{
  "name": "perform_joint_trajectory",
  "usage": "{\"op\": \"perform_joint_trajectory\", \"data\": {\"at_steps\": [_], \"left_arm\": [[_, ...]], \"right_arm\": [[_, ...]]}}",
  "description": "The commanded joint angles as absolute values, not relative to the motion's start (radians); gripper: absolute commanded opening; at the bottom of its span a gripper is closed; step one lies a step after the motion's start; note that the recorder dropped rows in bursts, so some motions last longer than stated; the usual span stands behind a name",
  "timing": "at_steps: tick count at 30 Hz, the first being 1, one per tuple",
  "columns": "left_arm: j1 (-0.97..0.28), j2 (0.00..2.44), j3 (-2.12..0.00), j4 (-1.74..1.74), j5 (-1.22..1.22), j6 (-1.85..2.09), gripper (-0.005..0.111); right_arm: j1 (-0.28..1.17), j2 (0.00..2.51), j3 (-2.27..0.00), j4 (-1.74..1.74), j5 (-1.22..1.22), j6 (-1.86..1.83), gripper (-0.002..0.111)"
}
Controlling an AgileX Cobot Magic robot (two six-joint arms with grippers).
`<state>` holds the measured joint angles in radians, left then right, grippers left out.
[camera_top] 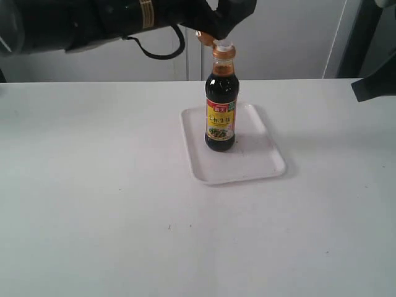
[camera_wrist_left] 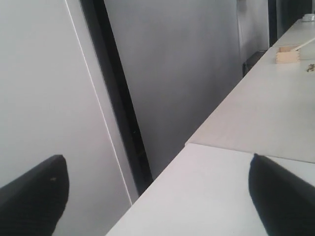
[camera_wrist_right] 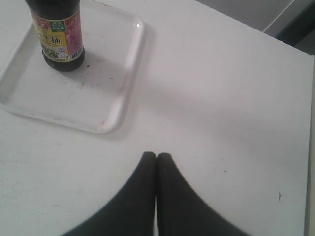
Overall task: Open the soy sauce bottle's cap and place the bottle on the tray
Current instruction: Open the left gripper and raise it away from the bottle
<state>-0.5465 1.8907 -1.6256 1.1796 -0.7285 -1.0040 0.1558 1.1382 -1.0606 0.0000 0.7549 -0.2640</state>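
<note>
Soy sauce bottle (camera_top: 220,117) is standing upright on the tray (camera_top: 263,158), cap (camera_top: 202,37) flipped open, its yellow-red label's Chinese characters too blurred to read. Left gripper (camera_wrist_left: 155,164) is hovering above it, spread wide; right gripper (camera_wrist_right: 157,157) is sitting clenched and empty.

**Non-task items: table, wall, far counter**

White matte table (camera_top: 93,216) fills the exterior view, with a few tiny dark specks (camera_top: 169,226) on it. Behind it are pale grey wall panels (camera_top: 291,37) with thin vertical seams. Left wrist view: black vertical strip (camera_wrist_left: 118,98) between panels, second white counter (camera_wrist_left: 256,108) carrying a small light wooden box (camera_wrist_left: 288,54). Brownish bits (camera_wrist_left: 310,68) beside the box, too small to identify.
</note>
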Motion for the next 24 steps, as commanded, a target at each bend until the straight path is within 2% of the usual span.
{"op": "perform_joint_trajectory", "data": {"at_steps": [1,3,8,13,24], "left_arm": [[-0.544,1.828,-1.630,1.408,-0.650,-1.183,0.076],[-0.544,1.809,-1.630,1.519,-0.648,-1.258,0.061],[-0.544,1.768,-1.630,1.737,-0.652,-1.417,0.030],[-0.523,1.738,-1.626,1.744,-0.674,-1.508,0.000],[-0.429,1.661,-1.626,1.744,-0.687,-1.534,0.000]], "right_arm": [[0.147,1.131,-1.057,0.000,0.757,-0.265,0.000],[0.147,1.131,-1.057,0.000,0.757,-0.265,0.000],[0.147,1.131,-1.057,0.000,0.757,-0.265,0.000],[0.147,1.131,-1.057,0.007,0.758,-0.265,0.000],[0.147,1.131,-1.057,0.007,0.762,-0.265,0.000]]}}
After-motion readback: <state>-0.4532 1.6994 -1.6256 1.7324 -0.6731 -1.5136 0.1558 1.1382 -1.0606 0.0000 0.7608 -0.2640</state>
